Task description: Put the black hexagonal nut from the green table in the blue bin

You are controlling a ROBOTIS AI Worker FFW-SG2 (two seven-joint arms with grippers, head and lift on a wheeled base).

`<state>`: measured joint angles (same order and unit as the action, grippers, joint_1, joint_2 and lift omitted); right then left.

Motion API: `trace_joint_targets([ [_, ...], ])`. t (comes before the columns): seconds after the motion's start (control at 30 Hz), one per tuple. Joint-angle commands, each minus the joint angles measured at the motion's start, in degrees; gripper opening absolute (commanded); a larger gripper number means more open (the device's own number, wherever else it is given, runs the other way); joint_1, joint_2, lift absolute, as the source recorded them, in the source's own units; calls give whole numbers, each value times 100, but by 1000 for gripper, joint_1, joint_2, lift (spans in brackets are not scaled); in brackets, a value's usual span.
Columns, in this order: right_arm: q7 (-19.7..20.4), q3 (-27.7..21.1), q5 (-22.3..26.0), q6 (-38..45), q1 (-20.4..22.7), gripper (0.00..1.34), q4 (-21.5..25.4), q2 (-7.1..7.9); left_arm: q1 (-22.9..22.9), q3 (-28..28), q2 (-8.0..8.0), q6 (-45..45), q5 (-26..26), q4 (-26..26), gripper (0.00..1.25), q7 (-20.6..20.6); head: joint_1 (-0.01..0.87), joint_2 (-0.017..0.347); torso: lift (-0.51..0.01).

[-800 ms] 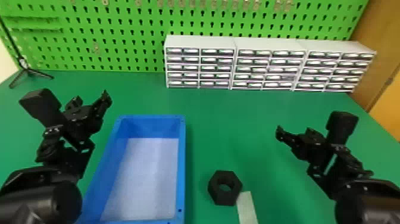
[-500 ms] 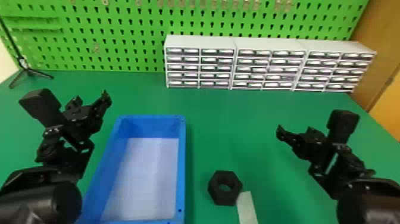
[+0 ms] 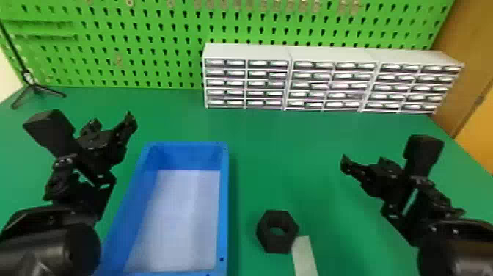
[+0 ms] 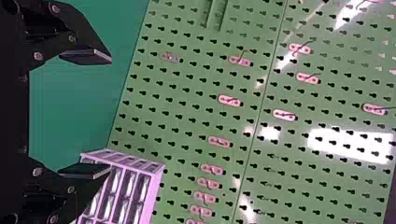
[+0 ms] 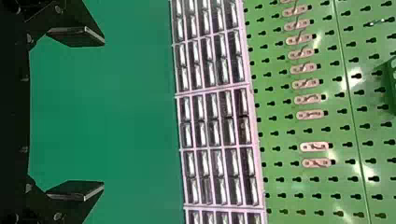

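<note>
While the right hand has edged slightly outward, the left hand stays put, both open and empty.

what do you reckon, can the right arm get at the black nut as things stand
Probably yes: the right pincer is open, and nothing seems to stand between it and the nut on the green table.
</note>
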<state>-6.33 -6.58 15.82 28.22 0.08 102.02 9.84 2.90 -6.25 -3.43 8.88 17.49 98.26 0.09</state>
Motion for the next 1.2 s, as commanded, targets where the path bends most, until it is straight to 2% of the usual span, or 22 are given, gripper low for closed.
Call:
trace_joint_targets([
  [0.0, 0, 43, 0, 360, 54, 1131, 266, 1, -9, -8, 0, 0, 0, 0, 816, 0, 692, 8, -97],
  [0.63, -150, 69, 167, 2496, 432, 1132, 1707, 36, -44, -69, 0, 0, 0, 35, 816, 0, 692, 8, -97],
  [0.8, -150, 16, 299, 3269, 432, 1132, 1997, 53, -53, -87, 0, 0, -17, 44, 816, 0, 692, 8, -97],
  [1.03, -150, -10, 237, 3840, 441, 1128, 2349, 1, -79, -122, 0, 0, -35, 79, 816, 0, 692, 8, -97],
  [1.17, -150, -10, 220, 4376, 432, 1132, 2621, 53, -105, -157, 0, 0, -44, 105, 816, 0, 692, 8, -97],
])
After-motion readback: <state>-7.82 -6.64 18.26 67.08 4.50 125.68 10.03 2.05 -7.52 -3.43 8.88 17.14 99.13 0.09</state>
